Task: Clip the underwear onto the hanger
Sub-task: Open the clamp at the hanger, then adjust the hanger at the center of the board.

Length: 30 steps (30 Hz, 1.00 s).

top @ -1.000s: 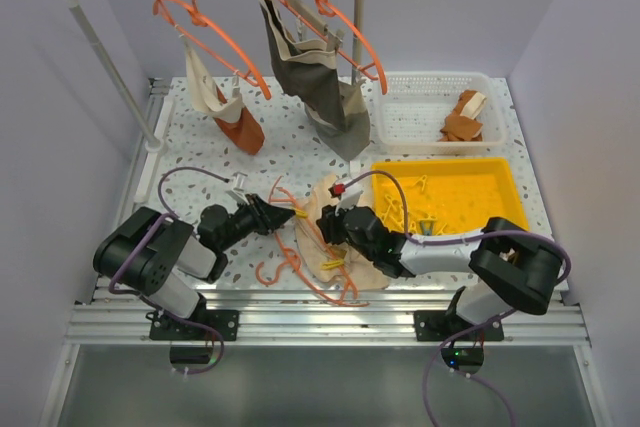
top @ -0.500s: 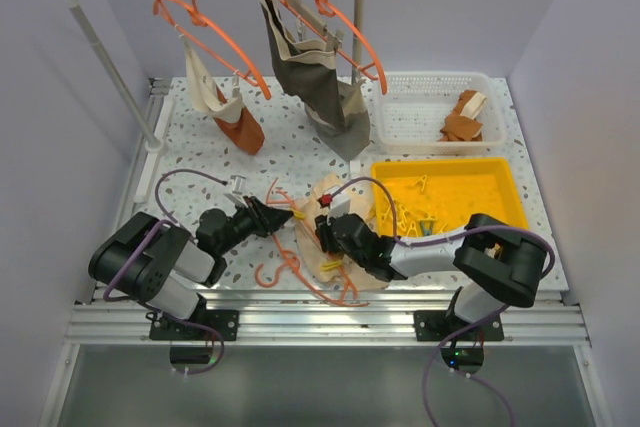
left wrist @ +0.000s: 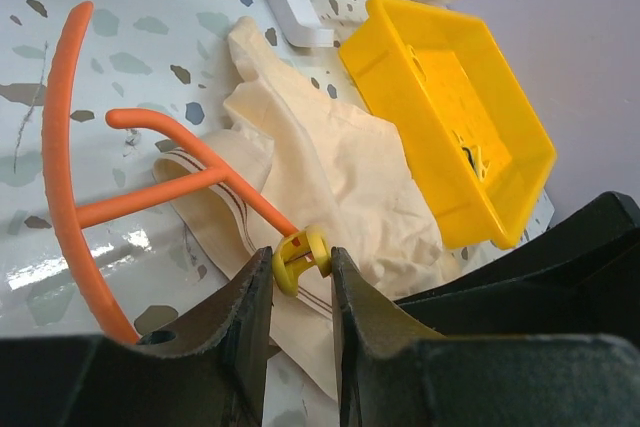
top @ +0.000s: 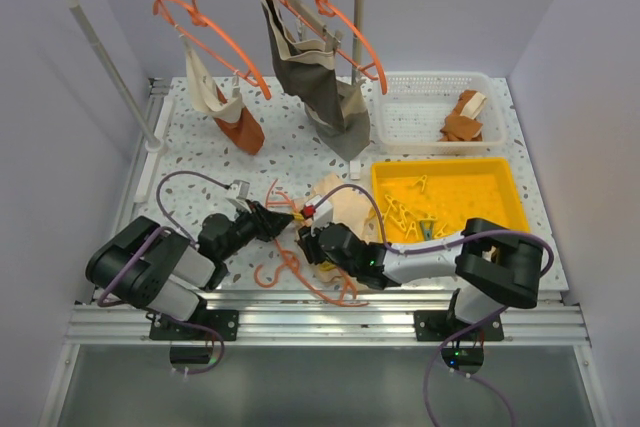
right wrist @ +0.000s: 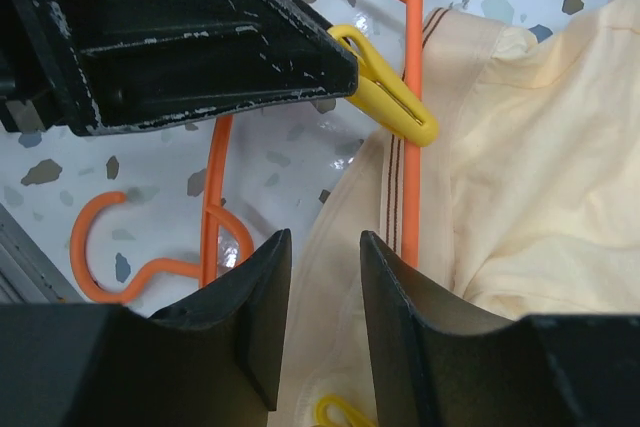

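Left fingers [top: 282,217], right fingers [top: 306,239], close above hanger [top: 300,275]

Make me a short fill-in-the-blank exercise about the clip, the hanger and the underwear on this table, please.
1. The left gripper is shut on a clip of ___ colour.
2. The hanger next to that clip is ___.
3. The underwear lies on the ___, beside the tray.
Missing words: yellow; orange; table.

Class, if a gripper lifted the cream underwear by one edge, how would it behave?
The underwear lies wrinkled, so it would probably droop limply. It looks thin, likely light. The hanger lies across it, so it might snag.
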### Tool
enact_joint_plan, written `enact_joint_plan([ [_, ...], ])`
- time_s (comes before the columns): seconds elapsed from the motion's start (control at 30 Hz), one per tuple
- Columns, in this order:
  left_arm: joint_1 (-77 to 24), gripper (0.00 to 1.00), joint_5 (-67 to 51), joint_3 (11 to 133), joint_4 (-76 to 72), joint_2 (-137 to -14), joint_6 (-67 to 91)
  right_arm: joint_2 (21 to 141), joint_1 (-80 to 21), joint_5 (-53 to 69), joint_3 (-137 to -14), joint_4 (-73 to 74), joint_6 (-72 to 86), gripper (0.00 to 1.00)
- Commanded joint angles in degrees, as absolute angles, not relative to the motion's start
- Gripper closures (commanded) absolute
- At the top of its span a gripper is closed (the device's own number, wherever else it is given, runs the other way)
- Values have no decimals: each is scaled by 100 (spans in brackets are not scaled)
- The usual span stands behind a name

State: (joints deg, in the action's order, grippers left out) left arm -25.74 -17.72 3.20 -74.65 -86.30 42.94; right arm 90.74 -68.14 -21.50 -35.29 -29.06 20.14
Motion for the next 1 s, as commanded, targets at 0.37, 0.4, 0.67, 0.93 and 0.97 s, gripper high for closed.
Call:
enact_joint_plan([
  [0.37, -2742, 100, -1450, 9, -10863, -8323, 3797, 8605, -6829, -2874, -3621, -2496, 1978, 59],
  [0.4, -2742, 100, -1441, 9, -10863, -8306, 3788, 8544, -6829, -2839, -3551, -2531, 1943, 59],
  [0.67, -2751, 100, -1433, 9, -10863, -8253, 3779, 8542, -6820, -2936, -3560, -2426, 1916, 58],
  [0.93, -2760, 100, -1468, 9, -10863, -8209, 3788, 8982, -6820, -3015, -3586, -2470, 1942, 60],
  [0.97, -2760, 100, -1468, 9, -10863, -8209, 3788, 9017, -6829, -2989, -3638, -2461, 1951, 63],
])
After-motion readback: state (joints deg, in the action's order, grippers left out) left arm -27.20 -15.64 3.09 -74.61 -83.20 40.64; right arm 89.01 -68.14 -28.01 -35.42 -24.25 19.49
